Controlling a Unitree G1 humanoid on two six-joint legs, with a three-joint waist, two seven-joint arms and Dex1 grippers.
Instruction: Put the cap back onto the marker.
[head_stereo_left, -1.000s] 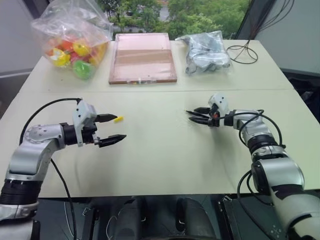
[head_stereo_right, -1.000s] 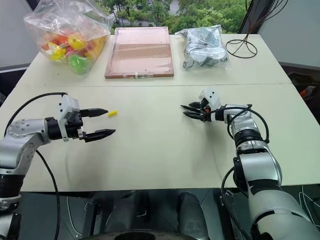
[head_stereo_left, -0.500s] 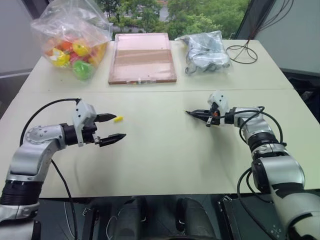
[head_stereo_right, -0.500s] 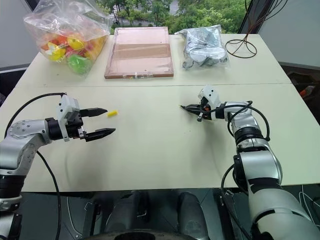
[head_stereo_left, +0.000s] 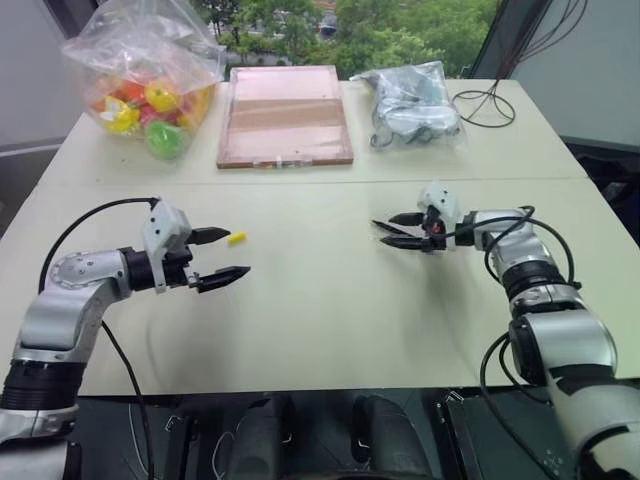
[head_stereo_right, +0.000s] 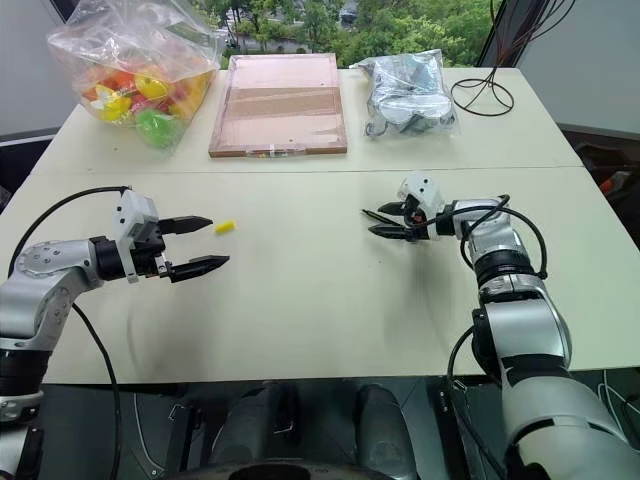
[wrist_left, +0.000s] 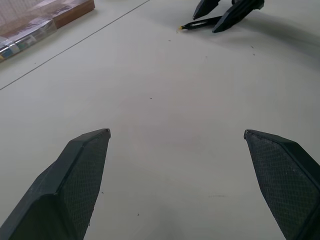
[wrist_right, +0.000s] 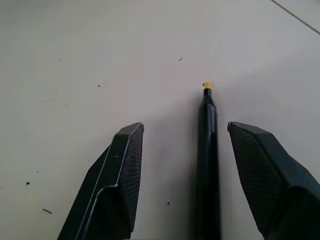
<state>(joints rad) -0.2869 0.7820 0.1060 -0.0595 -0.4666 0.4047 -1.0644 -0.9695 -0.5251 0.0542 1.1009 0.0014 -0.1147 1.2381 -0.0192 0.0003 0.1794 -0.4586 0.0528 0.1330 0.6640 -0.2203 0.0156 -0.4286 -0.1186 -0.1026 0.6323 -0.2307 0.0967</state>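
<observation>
The marker (wrist_right: 207, 145), a thin black stick with a small yellow tip, lies on the pale table between the fingers of my right gripper (wrist_right: 186, 127), which is open. From the head camera the marker (head_stereo_left: 384, 227) and right gripper (head_stereo_left: 390, 230) are right of the table's middle. The cap (head_stereo_left: 236, 239), a tiny yellow cylinder, lies on the table at the left, just past the upper finger of my left gripper (head_stereo_left: 228, 255). That gripper is open and holds nothing. The left wrist view looks across bare table to the marker (wrist_left: 200, 23).
A clear bag of coloured round toys (head_stereo_left: 145, 80) sits at the back left, a flat pinkish-brown box (head_stereo_left: 285, 115) at the back middle, and a bag of grey items (head_stereo_left: 410, 105) beside it. Black looped cables (head_stereo_left: 485, 100) lie at the back right.
My right gripper closed around the marker half a second ago and has opened again; the marker lies between its fingers. The left arm and the cap have not moved.
</observation>
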